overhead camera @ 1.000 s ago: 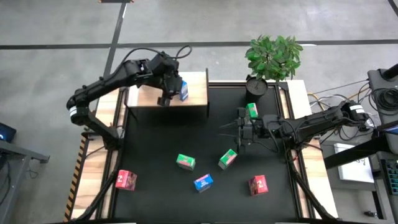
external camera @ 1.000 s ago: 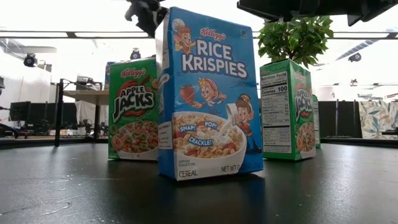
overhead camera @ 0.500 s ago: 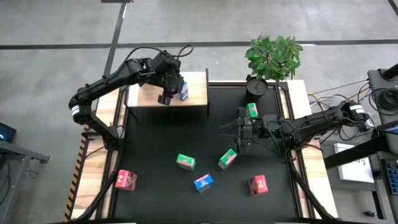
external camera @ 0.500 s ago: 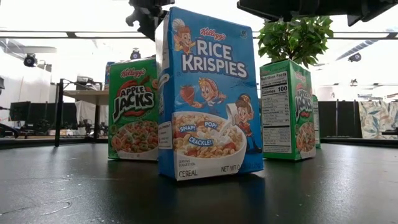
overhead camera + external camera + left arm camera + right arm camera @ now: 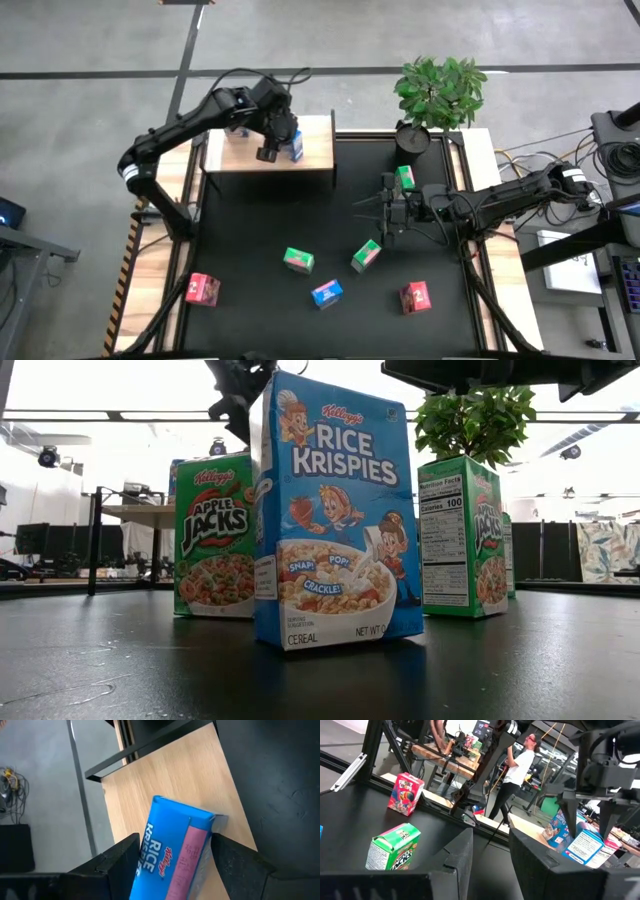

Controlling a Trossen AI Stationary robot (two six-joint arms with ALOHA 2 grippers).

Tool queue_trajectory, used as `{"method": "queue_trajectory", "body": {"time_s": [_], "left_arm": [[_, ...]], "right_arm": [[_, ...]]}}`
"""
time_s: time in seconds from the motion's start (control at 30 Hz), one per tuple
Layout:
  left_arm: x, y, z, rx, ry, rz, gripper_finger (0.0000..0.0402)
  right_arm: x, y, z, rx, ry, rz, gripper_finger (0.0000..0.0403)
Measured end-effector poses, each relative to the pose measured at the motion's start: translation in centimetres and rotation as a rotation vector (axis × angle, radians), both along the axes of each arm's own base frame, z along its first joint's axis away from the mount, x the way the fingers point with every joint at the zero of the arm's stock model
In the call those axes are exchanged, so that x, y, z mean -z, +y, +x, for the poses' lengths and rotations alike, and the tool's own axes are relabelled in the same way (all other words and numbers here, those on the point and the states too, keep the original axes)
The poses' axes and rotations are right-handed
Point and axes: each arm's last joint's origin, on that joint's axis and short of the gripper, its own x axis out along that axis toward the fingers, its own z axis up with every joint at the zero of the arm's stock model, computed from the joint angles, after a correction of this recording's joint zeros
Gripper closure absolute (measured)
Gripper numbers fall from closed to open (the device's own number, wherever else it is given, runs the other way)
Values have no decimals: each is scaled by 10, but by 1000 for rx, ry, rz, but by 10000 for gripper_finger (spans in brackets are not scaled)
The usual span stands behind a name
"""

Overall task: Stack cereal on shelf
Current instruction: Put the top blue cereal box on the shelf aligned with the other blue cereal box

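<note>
Blue Rice Krispies box (image 5: pixel 172 852) flat on pale wooden shelf (image 5: pixel 165 775).

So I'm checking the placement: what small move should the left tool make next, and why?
Probably lift straight up. The left tool is open, its fingers either side of the blue cereal box, which already rests on the shelf.

Setting: we read it as a robotics lab or workshop.
Floor: bare grey concrete (image 5: pixel 90 60), upper frame.
Background: workbenches (image 5: pixel 445 757), monitors (image 5: pixel 40 540), a standing person (image 5: pixel 517 767).
</note>
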Motion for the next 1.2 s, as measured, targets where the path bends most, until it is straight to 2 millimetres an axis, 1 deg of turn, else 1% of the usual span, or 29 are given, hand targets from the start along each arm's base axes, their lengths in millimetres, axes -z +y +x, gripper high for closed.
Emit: {"method": "queue_trajectory", "body": {"time_s": [0.13, 0.43, 0.53, 0.67, 0.9, 1.0, 1.2], "left_arm": [[3, 1, 2, -1, 8, -6, 186], [1, -1, -1, -28, 2, -25, 243], [0, -1, -2, -36, 0, -29, 251], [-1, -3, -4, -61, -8, -46, 253], [-11, -11, -19, -110, -8, -83, 253], [-13, -16, -29, -151, 27, -105, 253], [-20, -25, -53, -290, 89, -132, 253]], "right_arm": [[0, 0, 0, 0, 0, -1, 289], [0, 0, 0, 1, 0, -4, 291], [0, 0, 0, 1, 0, -4, 291], [0, 0, 0, 2, 0, -4, 291], [0, 0, 0, 2, 0, -3, 291], [0, 0, 0, 2, 0, -3, 291], [0, 0, 0, 2, 0, -3, 291]]}}
